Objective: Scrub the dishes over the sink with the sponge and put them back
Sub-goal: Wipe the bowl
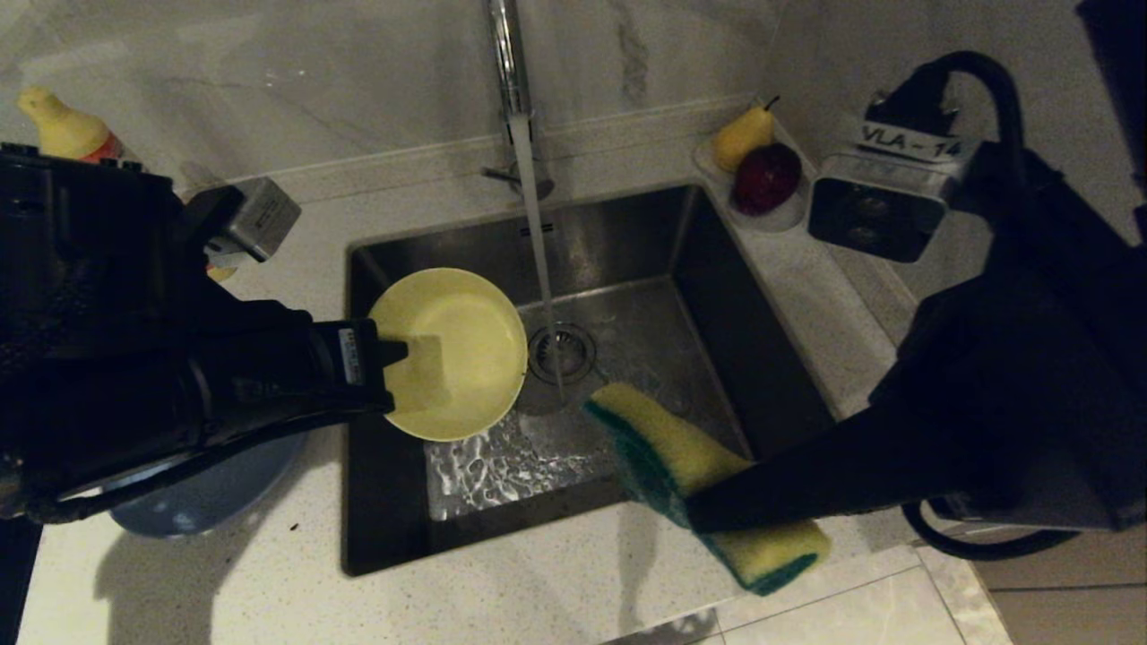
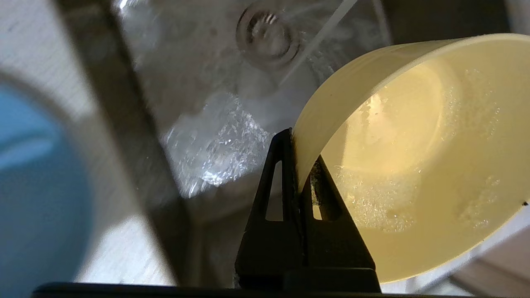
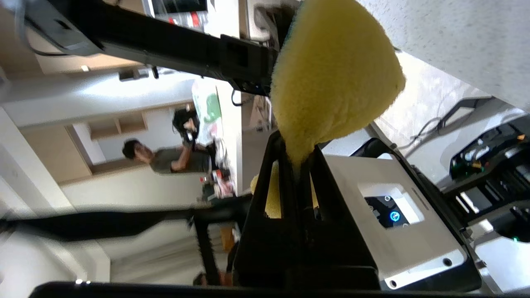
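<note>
Nearest me, my right gripper [image 1: 708, 512] is clamped tight on the sponge [image 1: 690, 448], pinched near its middle, yellow face up and green scouring side beneath. The sponge hangs across the near right corner of the sink [image 1: 771, 376], partly over the table [image 1: 502, 591], apart from the bowl.

My left gripper [image 1: 399, 367] is closed on the rim of the pale-yellow bowl [image 1: 461, 354], one finger inside the wall and one outside. The bowl is held over the left half of the sink, its opening tipped up toward me; suds cling inside it. Beneath my left arm, the light-blue plate [image 1: 206, 502] rests on the table.

Judgement: the scrubbing step is in hand, bowl first. The next move calls for bringing the sponge across into the bowl, while the left grip holds against the push.

Farther back, water falls from the tap [image 1: 513, 81] onto the drain. A pear and a dark red fruit sit in a white dish.

Legible writing: a tag on my right arm reads "VLA-14". The label on my left gripper cannot be read.
</note>
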